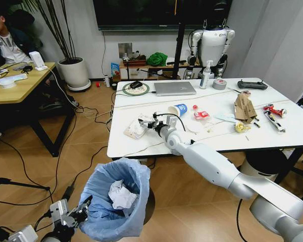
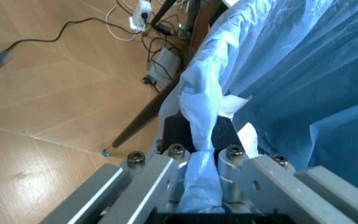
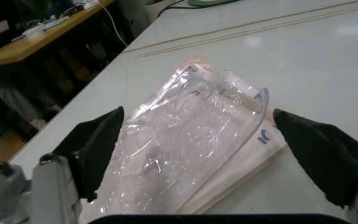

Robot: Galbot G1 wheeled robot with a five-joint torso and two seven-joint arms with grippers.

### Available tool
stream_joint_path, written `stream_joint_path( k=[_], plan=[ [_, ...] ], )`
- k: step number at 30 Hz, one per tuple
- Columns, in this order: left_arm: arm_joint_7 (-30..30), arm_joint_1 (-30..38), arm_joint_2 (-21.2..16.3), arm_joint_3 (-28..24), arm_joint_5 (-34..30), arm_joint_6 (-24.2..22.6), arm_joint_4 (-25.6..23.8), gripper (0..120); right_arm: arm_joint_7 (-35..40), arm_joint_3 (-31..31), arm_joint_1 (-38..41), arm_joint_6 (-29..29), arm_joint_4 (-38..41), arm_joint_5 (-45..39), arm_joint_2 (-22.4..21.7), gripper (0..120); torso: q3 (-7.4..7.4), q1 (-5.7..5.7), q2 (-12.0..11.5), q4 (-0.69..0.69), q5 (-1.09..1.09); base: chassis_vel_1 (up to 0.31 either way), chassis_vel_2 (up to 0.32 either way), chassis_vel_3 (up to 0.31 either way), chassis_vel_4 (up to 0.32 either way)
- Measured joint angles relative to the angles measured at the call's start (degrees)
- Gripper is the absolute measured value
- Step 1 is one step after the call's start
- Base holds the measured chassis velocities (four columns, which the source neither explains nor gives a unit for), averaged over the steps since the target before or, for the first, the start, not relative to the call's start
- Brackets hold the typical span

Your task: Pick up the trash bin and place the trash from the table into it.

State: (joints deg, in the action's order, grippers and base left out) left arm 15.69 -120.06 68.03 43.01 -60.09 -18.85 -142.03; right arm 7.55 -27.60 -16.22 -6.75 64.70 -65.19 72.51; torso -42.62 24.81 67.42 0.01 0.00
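My trash bin (image 1: 117, 201) hangs below the near edge of the counter (image 1: 217, 138), lined with a crinkly light-blue bag, its mouth tilted toward the counter and a crumpled white wad (image 1: 122, 195) inside. On the counter's glossy white top, a flat clear-wrapped packet (image 1: 135, 129) lies by the near-left corner. A blue-white paper cup (image 1: 178, 109) lies tipped over mid-counter, a red-white snack pack (image 1: 200, 114) just beside it. Torn brown cardboard (image 1: 245, 107) sits farther along, a yellow scrap (image 1: 240, 127) near it.

Bright, even room light; soft glare on the table (image 3: 328, 51) beyond the right hand (image 3: 204, 154), whose near fingers blur.
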Motion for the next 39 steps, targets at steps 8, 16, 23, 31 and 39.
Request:
stream_joint_path(
  k=[8, 16, 23, 31, 39],
  plan=[
    [0.04, 0.26, -0.05, -0.05, -0.02, 0.00, 0.22, 0, -0.20, -0.10, -0.05, 0.03, 0.20, -0.05, -0.29, 55, 0.00, 0.00, 0.00, 0.00, 0.00, 0.000, 0.000, 0.000, 0.000],
    [0.10, 0.24, -0.04, 0.08, -0.06, -0.01, 0.11, 0, -0.35, -0.32, -0.05, 0.05, 0.44, -0.12, -0.19, 27, 0.00, 0.00, 0.00, 0.00, 0.00, 0.000, 0.000, 0.000, 0.000],
    [0.16, 0.28, -0.02, 0.04, -0.09, -0.01, 0.01, 0, -0.47, -0.42, 0.02, 0.08, 0.37, -0.14, -0.14, 0, 0.00, 0.00, 0.00, 0.00, 0.00, 0.000, 0.000, 0.000, 0.000],
    [0.18, 0.56, 0.21, -0.43, -0.03, -0.01, 0.08, 0, -0.79, -0.49, 0.14, 0.10, 0.40, -0.27, -0.06, 0, 0.00, 0.01, 0.00, 0.00, 0.00, 0.000, 0.000, 0.000, 0.000],
    [0.98, 1.17, 0.40, -1.67, 0.41, 0.17, 0.47, 0, -1.09, -0.48, 1.29, 0.48, 4.92, -1.57, -2.12, 0, 0.00, 0.01, 0.00, 0.01, 0.01, 0.000, 0.000, 0.000, 0.000]
  ],
)
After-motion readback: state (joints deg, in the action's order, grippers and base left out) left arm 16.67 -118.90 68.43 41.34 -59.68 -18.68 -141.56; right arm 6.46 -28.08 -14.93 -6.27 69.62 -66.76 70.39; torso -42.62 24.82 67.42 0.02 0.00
